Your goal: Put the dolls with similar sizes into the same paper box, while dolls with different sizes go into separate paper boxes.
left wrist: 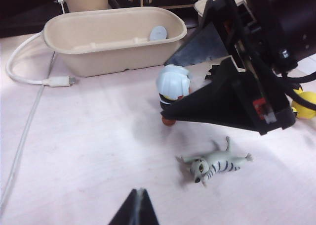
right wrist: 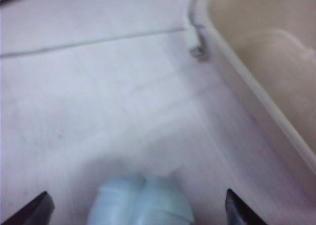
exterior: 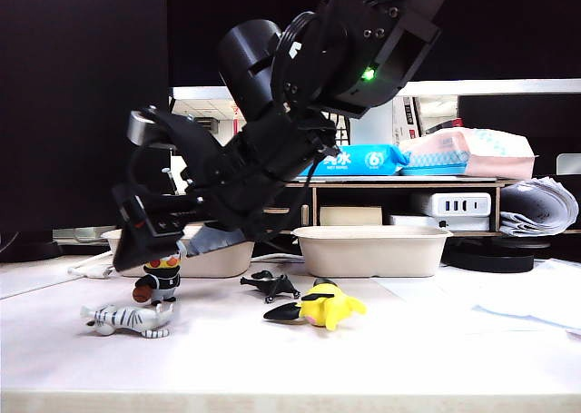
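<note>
On the far left of the counter (exterior: 381,358) we have the left hand (left wrist: 139,205) low and near, well apart from every doll; its fingertips meet in a point, so it is pressed together and empty. Just right of it the striped tiger (exterior: 127,319) lies on its side near the front. Behind the tiger stands the grey-haired duck (exterior: 162,277), upright, with its orange ball low at its side. Our right hand (exterior: 162,236) has reached across to this side and hangs over the duck, spread wide, one finger on each side of the doll's head and neither touching it yet as far as we can tell. The left paper box (exterior: 213,259) sits just behind the duck and already holds a small pale disc, which shows in the left wrist view.

We judge the step in hand to be the pick of the duck. To do it well we should come down with the head centred between the fingers, low enough to grip the body rather than the rounded hair, and close gently so the doll does not tip onto the tiger.

Farther right the tiny black creature (exterior: 270,286) lies mid-counter, then the yellow-and-black figure (exterior: 322,306) on its side. The right paper box (exterior: 372,250) stands behind them; its inside is hidden from us.
</note>
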`<control>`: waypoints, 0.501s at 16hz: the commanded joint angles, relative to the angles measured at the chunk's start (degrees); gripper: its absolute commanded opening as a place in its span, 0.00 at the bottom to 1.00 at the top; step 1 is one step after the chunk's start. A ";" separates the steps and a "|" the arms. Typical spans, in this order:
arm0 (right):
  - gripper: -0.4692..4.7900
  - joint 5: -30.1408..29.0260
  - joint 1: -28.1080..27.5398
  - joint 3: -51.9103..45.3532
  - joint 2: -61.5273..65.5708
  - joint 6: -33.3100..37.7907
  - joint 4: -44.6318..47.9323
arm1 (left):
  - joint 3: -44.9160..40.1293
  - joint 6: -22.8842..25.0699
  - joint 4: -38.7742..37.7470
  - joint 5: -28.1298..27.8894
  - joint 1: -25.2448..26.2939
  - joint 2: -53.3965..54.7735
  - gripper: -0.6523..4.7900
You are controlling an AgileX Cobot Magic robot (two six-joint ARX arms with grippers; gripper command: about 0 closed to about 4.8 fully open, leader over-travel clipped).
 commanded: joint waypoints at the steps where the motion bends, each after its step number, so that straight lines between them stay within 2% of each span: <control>1: 1.00 0.11 -0.24 0.31 -0.17 0.24 -0.22 | -0.04 0.17 -0.79 0.31 -0.02 -0.02 0.11; 2: 0.92 0.09 -0.24 0.31 -0.15 0.24 -0.26 | -0.04 0.17 -0.79 0.31 -0.02 -0.02 0.11; 4: 0.50 0.00 -0.24 0.33 -0.15 0.24 -0.63 | -0.04 0.17 -0.79 0.31 -0.02 -0.02 0.11; 8: 0.47 -0.02 -0.26 0.33 -0.15 0.24 -0.57 | -0.04 0.17 -0.79 0.31 -0.02 -0.02 0.11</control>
